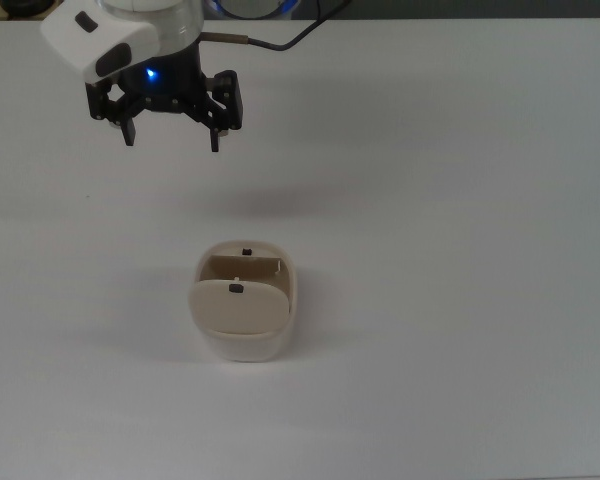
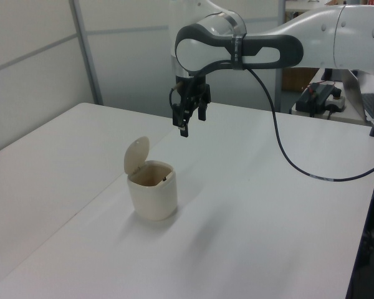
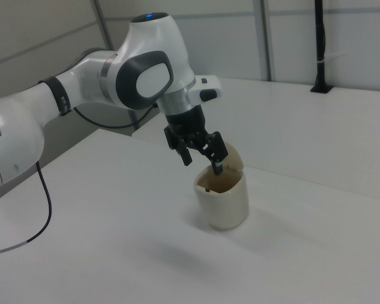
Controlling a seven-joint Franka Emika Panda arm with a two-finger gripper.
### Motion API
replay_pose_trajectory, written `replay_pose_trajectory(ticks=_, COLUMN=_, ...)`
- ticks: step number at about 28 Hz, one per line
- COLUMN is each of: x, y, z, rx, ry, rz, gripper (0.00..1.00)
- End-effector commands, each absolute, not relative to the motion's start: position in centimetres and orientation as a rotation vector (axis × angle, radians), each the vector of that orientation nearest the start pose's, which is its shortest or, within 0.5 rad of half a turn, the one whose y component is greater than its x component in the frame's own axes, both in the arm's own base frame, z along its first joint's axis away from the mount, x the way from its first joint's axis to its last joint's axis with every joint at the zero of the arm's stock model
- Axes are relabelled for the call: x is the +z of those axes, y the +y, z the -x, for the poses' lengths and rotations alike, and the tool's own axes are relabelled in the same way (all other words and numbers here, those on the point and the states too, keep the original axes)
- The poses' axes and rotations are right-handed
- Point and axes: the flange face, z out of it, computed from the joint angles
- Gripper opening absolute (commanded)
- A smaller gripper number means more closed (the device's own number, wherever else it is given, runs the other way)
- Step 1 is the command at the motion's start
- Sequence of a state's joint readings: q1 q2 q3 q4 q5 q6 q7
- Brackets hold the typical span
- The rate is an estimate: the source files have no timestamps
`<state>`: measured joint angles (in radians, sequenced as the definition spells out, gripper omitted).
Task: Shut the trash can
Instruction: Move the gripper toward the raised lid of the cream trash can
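The cream-beige trash can (image 1: 242,343) (image 2: 153,194) (image 3: 223,201) stands on the white table with its hinged lid (image 1: 236,308) (image 2: 137,156) (image 3: 233,158) swung up, so the inside shows. A tiny black knob (image 1: 236,288) sits on the lid. My gripper (image 1: 172,140) (image 2: 191,123) (image 3: 201,163) hangs in the air, open and holding nothing. In the top view it is above and left of the can, well apart from it. In the left view it floats higher than the can, up and to the right of it. In the right view its fingers overlap the lid's edge.
The white table (image 1: 460,250) spreads wide on all sides of the can. A black cable (image 2: 287,156) trails from the arm down to the table in the left view. A black post (image 3: 320,44) stands at the far table edge in the right view.
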<state>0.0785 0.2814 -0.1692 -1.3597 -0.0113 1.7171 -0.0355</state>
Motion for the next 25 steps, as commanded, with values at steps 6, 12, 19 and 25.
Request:
replay_pose_trajectory(ticks=6, x=58.2, y=-6.0, z=-63.7, rx=-0.129, ry=-0.232, rz=3.138, gripper=1.00)
replay_pose_trajectory(ticks=12, x=58.0, y=-6.1, z=-64.1, rx=-0.159, ry=-0.231, rz=3.108, gripper=1.00)
replay_pose_trajectory(ticks=19, x=57.8, y=-3.7, z=-66.3, rx=-0.341, ry=-0.068, rz=3.071, gripper=1.00)
replay_pose_trajectory(ticks=25, x=57.1, y=-2.6, z=-67.7, rx=-0.443, ry=-0.029, rz=3.061, gripper=0.82)
